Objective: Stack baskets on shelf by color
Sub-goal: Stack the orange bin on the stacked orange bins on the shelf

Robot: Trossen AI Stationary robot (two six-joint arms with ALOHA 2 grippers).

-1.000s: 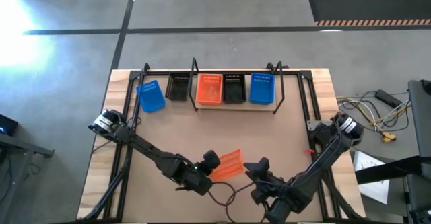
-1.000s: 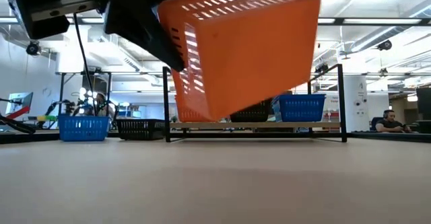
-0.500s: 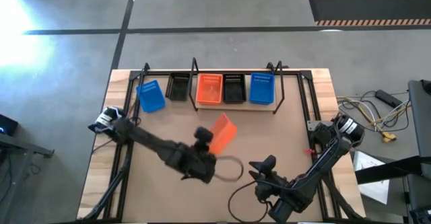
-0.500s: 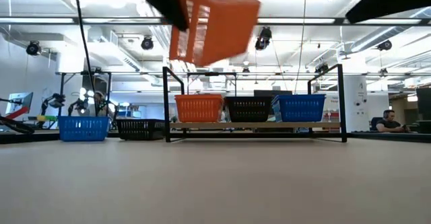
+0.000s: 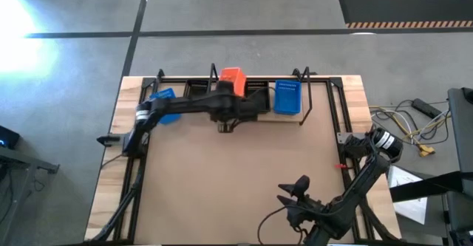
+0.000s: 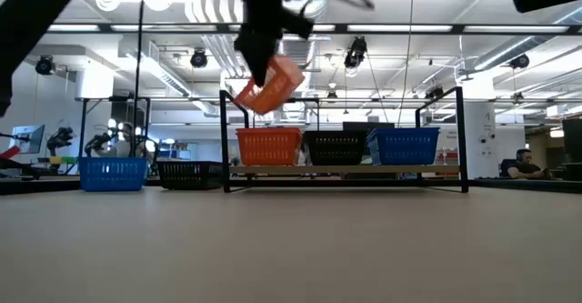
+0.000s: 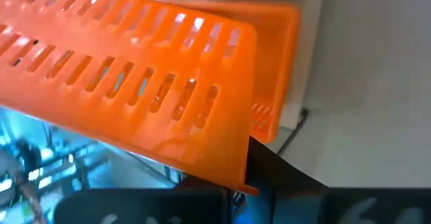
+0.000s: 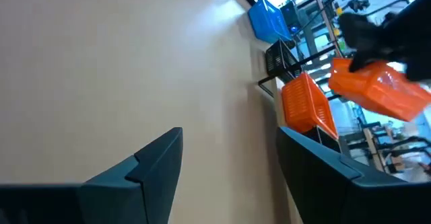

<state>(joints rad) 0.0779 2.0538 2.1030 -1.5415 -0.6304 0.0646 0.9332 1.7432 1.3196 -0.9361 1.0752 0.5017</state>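
Orange basket (image 5: 232, 77) has travelled from mid-table to above shelf (image 6: 346, 168); left gripper (image 5: 225, 98) clenches its rim. Light, stiff, rim-grip suits.

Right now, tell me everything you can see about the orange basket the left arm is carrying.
The carried orange basket is slotted plastic with sloped sides. It hangs tilted in the air, clamped in the left gripper, above the orange basket on the shelf and clear of it. Nothing else touches it.
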